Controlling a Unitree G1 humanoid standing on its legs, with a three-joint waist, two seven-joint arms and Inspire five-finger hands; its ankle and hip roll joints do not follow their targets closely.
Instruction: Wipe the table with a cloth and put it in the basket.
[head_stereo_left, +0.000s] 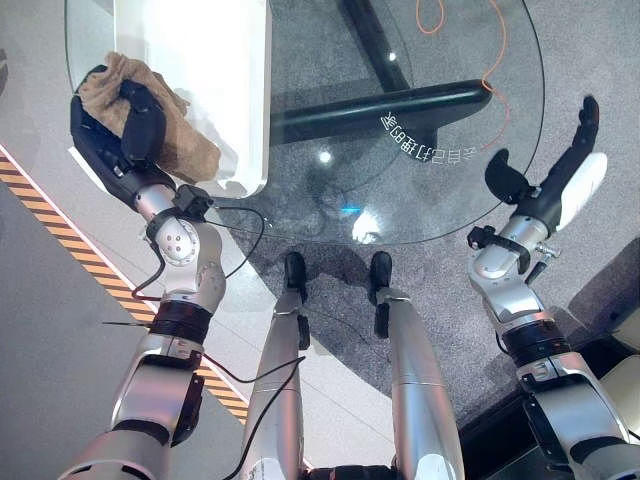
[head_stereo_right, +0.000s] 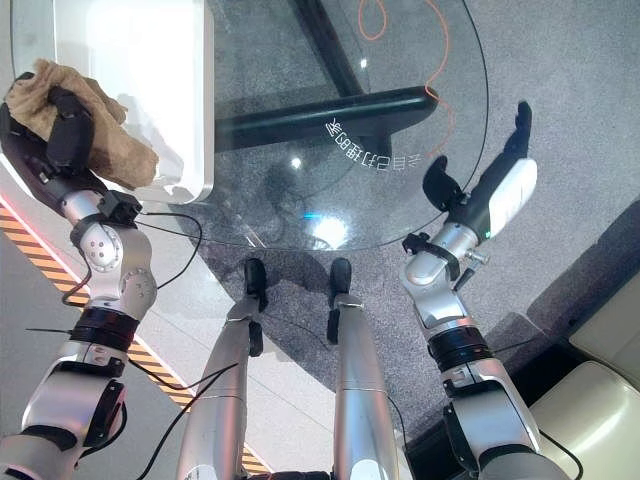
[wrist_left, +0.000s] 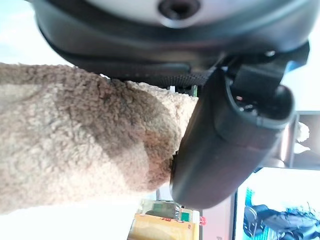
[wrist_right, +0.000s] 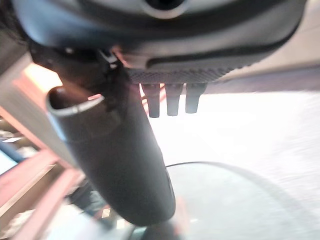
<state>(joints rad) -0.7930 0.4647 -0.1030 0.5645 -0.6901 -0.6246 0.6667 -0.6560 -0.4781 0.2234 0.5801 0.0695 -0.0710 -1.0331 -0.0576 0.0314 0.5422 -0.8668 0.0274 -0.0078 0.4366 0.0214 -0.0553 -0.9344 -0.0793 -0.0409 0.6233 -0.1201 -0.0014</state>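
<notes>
Left hand (head_stereo_left: 118, 128) has the brown cloth (head_stereo_left: 170, 135) bunched up in its grip: the dark thumb (wrist_left: 232, 145) presses into the fuzzy fabric from one side and the fingers are curled round it from the other, so the cloth is pinched firmly and bulges out past the hand. Part of it pokes out above the knuckles, and a bigger lobe hangs toward the white basket (head_stereo_left: 215, 60). Hand and cloth sit at the near corner of that basket, at its rim; I cannot tell whether the cloth is resting on the rim or held just clear of it.

That basket is a white, smooth-walled tub standing on the left part of the round glass table (head_stereo_left: 430, 200), reaching past the table's far-left edge of sight. Through the glass you can see the table's dark base bar (head_stereo_left: 385, 105) and the speckled grey floor below, with a thin orange cord (head_stereo_left: 492, 60) trailing across it.

Over on the other side, the right hand (head_stereo_right: 490, 180) is off the table's right edge, well apart from the cloth and basket. Its fingers are stretched out straight and close together, thumb standing off to the side, holding nothing.

A yellow-and-black striped strip (head_stereo_left: 45, 215) runs along the floor on the left.
</notes>
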